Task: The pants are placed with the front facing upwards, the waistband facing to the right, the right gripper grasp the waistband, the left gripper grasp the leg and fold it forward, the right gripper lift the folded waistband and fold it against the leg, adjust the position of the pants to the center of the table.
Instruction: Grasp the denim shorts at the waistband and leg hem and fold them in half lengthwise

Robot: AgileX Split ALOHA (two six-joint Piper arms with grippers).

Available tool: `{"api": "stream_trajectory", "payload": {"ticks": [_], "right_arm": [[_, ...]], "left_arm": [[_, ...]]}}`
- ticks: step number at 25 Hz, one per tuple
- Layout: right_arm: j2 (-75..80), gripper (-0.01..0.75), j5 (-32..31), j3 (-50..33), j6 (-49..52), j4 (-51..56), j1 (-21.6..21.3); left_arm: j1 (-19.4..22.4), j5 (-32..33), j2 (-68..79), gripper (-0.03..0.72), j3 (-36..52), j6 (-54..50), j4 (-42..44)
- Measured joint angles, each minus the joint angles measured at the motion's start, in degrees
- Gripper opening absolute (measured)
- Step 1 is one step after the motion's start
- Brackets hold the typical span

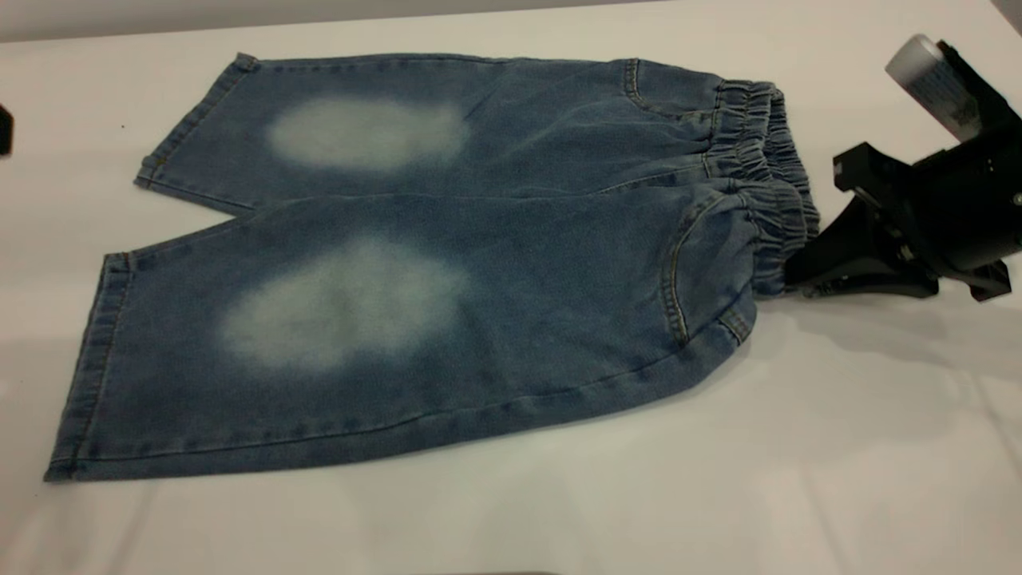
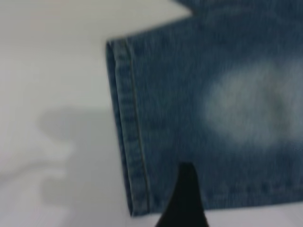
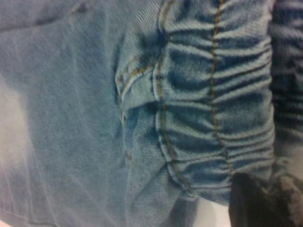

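Note:
The blue denim pants (image 1: 447,263) lie flat on the white table (image 1: 838,447), front up, with a pale faded patch on each leg. The ruffled waistband (image 1: 766,168) points right. My right gripper (image 1: 794,278) rests low on the table with its tip against the waistband's near end. In the right wrist view the waistband (image 3: 213,94) fills the right half of the picture, and a dark part of that gripper (image 3: 258,203) overlaps its edge. My left gripper (image 2: 232,198) hovers open above one leg's hem (image 2: 128,127); only one dark finger (image 2: 185,198) shows.
A small black piece (image 1: 4,129) shows at the left edge of the exterior view. Bare white tabletop surrounds the pants on all sides, widest in front of them. The table's far edge (image 1: 239,28) runs just behind the far leg.

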State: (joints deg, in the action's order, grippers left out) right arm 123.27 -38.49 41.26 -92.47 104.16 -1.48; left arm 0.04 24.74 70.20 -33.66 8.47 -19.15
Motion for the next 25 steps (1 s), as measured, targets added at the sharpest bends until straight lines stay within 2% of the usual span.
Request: {"api": "stream_trajectory", "payload": {"ticks": [4,14,25], "right_arm": [[-0.6,0.029,-0.3,0.9,0.2,-2.1,0.0],[-9.0,0.029,-0.7,0.9,4.2,-8.3,0.0],[-10.1,0.029,-0.9,0.9,5.0,-9.1,0.0]], "left_arm": [[0.0,2.0,3.2,0.553,0.0,0.0,2.0],[0.0,1.6,13.2,0.553,0.0,0.1,2.6],[0.0,0.3,28.8,0.553,-0.1,0.1,4.7]]}}
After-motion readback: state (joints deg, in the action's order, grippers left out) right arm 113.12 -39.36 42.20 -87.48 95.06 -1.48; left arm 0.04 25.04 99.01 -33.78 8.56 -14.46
